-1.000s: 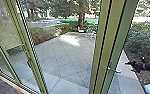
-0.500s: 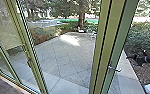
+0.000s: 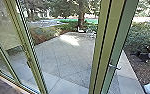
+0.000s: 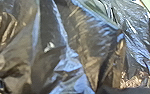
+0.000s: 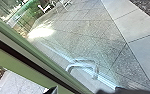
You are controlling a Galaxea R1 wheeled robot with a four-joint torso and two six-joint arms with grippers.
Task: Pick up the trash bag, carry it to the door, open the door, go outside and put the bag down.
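Our right gripper [image 3: 134, 57] is open: its two dark fingertips stand parted, with nothing between them that we can see. It touches nothing we can make out. We cannot tell whether our left gripper [image 4: 121, 91] is open or closed, nor whether it has hold of anything.

The trash bag [image 4: 66, 60] lies right up against the left gripper's camera, black and shiny, its plastic pulled into folds and creases that catch blue and brownish light. We cannot see where the bag ends or what it rests on, so how far it lies from the right gripper we cannot say.

Just beside the right gripper, to its left in the head view and a little lower, we see the silver door handle [image 3: 115, 67]. A gap shows between the handle and the fingertips. The handle is fixed to the green door frame [image 3: 101, 50], which rises tall on that same side of the gripper. In the right wrist view we see the handle's bent bar, with the glass and the paving behind it.

Farther left of the right gripper stands another green upright [image 3: 24, 42]. Beyond the gripper we have the paved yard [image 3: 66, 57], a tree trunk [image 3: 81, 20] at its far side and leafy bushes [image 3: 143, 37].
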